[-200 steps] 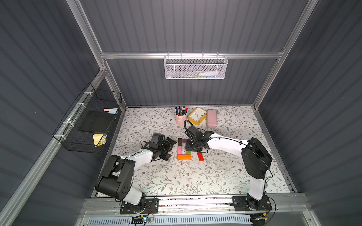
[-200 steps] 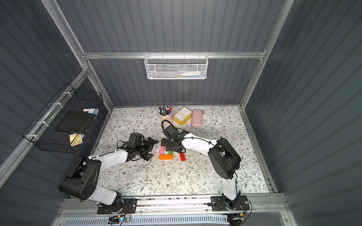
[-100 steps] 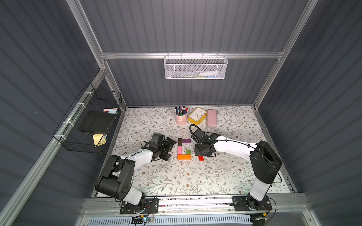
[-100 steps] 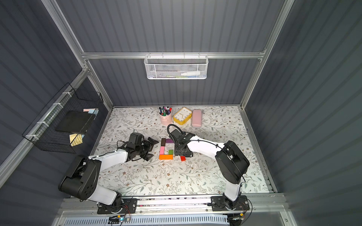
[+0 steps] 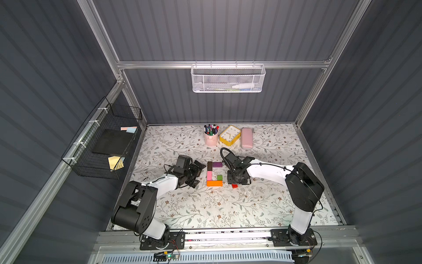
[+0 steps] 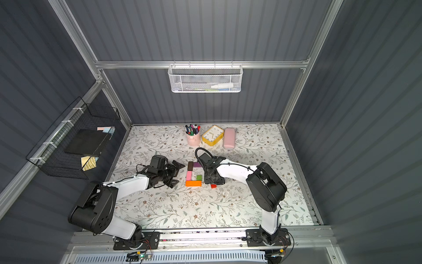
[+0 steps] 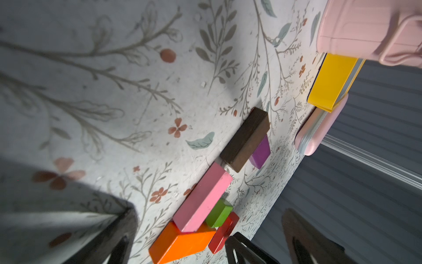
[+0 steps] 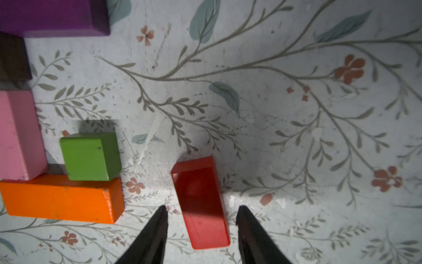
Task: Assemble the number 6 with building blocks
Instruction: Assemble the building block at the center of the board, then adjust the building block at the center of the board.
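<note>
In both top views the blocks lie mid-table: brown and pink in a line, purple beside the brown, orange bar across the near end, green cube on the mat against the orange. The red block lies apart to the right. My right gripper is open, a finger on each side of the red block with a gap at both. My left gripper rests wide open left of the blocks, holding nothing.
At the back stand a pink pen cup, a yellow clock and a pale pink case. A black wire basket hangs on the left wall. A white mesh basket hangs on the back wall.
My right arm has swung from over the purple and green blocks toward the near right. Its fingers now straddle the red block. The left arm has not moved.
</note>
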Motion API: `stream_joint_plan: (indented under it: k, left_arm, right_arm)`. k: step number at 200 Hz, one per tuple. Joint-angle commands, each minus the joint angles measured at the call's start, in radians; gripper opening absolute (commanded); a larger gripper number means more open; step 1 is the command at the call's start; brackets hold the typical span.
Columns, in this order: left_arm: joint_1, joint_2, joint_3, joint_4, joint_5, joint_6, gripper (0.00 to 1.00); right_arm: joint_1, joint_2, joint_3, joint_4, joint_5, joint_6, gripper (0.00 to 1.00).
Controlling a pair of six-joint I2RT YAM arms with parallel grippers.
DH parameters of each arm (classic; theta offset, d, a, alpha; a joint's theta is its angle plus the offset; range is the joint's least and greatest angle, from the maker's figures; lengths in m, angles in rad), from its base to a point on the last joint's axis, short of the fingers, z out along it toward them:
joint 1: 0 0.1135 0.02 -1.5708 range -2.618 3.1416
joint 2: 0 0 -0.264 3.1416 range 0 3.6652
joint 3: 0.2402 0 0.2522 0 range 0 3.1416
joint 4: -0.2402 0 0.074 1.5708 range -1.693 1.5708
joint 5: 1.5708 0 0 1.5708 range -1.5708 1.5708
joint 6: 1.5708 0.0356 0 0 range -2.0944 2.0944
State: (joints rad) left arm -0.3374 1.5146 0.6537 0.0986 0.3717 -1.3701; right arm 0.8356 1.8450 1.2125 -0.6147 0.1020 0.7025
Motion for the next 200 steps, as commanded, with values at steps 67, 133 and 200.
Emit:
stream_joint_plan:
  k: [67,133,200]
  left_arm:
    - [0.006,0.022,0.006,-0.054,-0.001,0.028,0.99]
    - [0.006,0.022,0.001,-0.048,-0.001,0.025,0.99]
    - [0.006,0.028,0.000,-0.043,-0.002,0.025,0.99]
  right_arm:
    - [-0.006,0.046,0.001,-0.027,-0.025,-0.016,0.51]
    - [-0.006,0.026,0.000,-0.087,0.028,-0.021,0.51]
    - [0.000,-0.058,-0.075,-0.103,0.024,-0.029,0.53]
